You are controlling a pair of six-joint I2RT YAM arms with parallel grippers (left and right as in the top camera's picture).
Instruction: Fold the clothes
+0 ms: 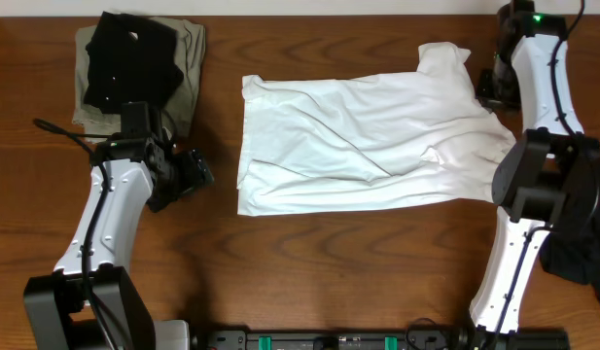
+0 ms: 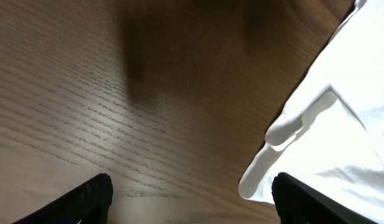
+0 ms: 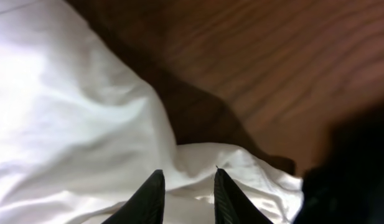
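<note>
Shirt point(image 1: 368, 146) centre stage: white and wrinkled, spread sideways over the middle and right of the desk point(image 1: 329, 282), with one sleeve poking up at the far right corner. That flat layout suits a fold, since both ends are within reach of an arm.

On the left, the left end effector point(image 2: 192, 186) hovers low over bare wood just beside the shirt's straight left edge. Its fingers are spread wide and hold nothing. My read is that it's lined up to slide in and take that edge, which curls up slightly at the near corner and offers an easy lip.

Over on the right, the right end effector point(image 3: 185, 177) sits at the sleeve end, a little above the table. Its fingers are drawn close with a narrow gap and white fabric shows between them. I cannot tell whether it is actually pinching the shirt or just resting above it.

Top left, well clear of the action, the black shirt point(image 1: 129, 58) sits folded on the khaki garment point(image 1: 188, 68). Stacked out of the way like that, they look finished and won't snag the fold.

As for the white shirt, no fold is made yet.
</note>
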